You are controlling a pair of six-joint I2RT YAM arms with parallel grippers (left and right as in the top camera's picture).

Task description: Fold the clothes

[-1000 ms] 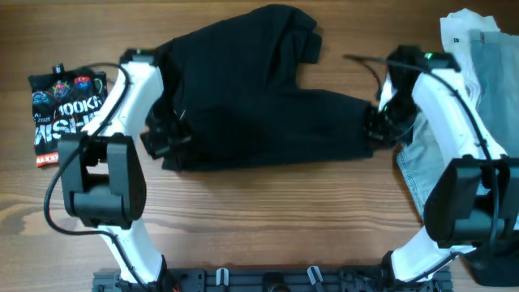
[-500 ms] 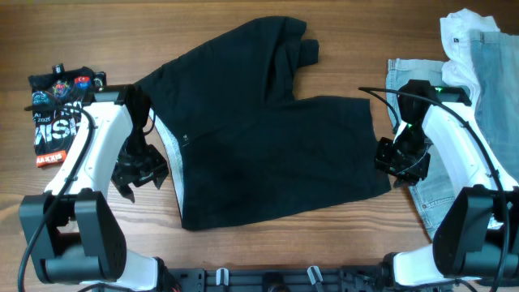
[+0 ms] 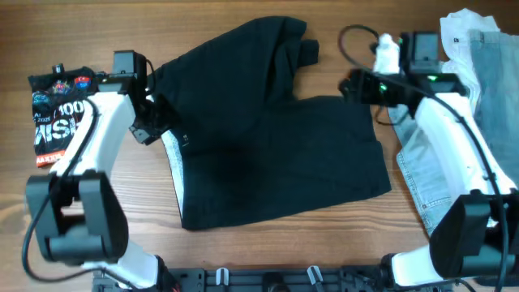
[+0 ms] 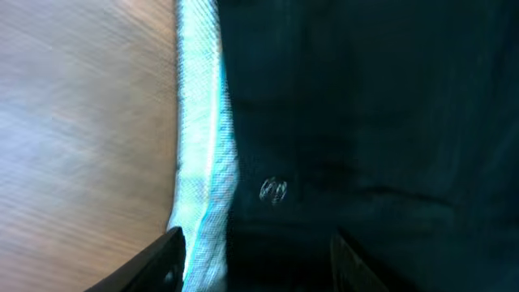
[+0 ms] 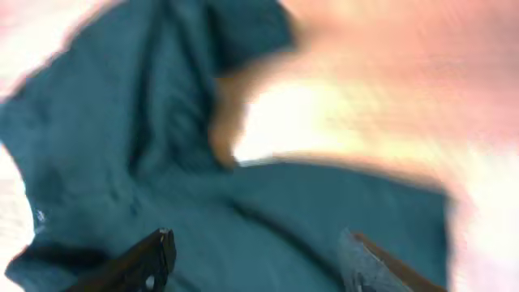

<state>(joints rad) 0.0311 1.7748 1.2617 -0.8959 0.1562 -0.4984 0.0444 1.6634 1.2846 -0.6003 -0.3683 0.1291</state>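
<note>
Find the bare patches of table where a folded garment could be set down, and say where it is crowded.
Bare table runs between the black garment and the arm bases, and in the far-left corner above the printed black piece. The right side is crowded: denim and a white piece lie there, partly under the right arm.

- Wooden table [image 3: 243, 251] fills the whole overhead view, warm brown, grain running left to right.
- Black rail [image 3: 268, 280] with clips runs along its near edge.
- Light is soft and even, and shadows on the wood are faint.
- The right wrist view is blurred, the wood washed out to pale pink-orange.
</note>
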